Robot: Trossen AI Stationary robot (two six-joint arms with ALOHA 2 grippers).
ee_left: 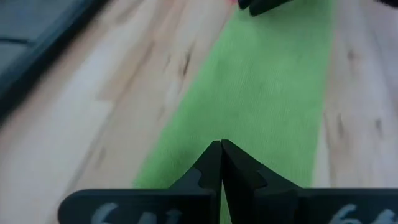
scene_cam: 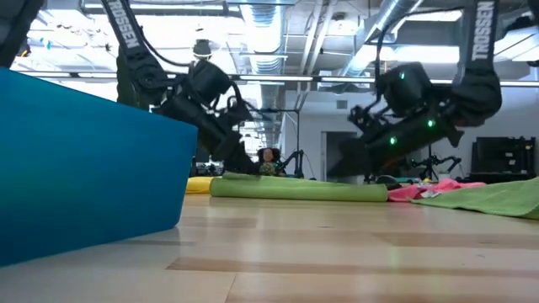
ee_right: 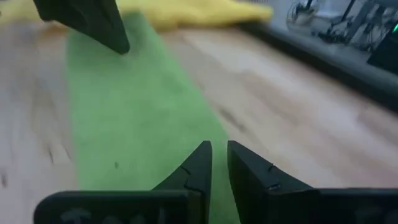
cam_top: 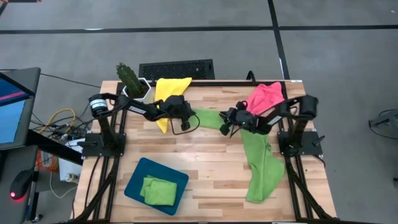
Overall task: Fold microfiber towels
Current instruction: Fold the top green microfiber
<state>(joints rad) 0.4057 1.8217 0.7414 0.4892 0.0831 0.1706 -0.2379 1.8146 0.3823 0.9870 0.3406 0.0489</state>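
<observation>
Over the green towel (cam_top: 208, 117) at the frame's centre, my closed left tool (cam_top: 185, 126) and slightly parted right tool (cam_top: 225, 130) weren't holding the thin cloth.

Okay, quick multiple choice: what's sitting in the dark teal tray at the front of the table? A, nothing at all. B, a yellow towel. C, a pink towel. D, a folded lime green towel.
D: in the high view a folded lime green towel lies inside the teal tray, while the yellow towel and the pink towel lie at the table's far edge.

A stretched towel (cam_top: 208, 118) lies between both tools, a tray (cam_top: 134, 186) holding a folded towel (cam_top: 158, 190) nearer the front-left.
</observation>
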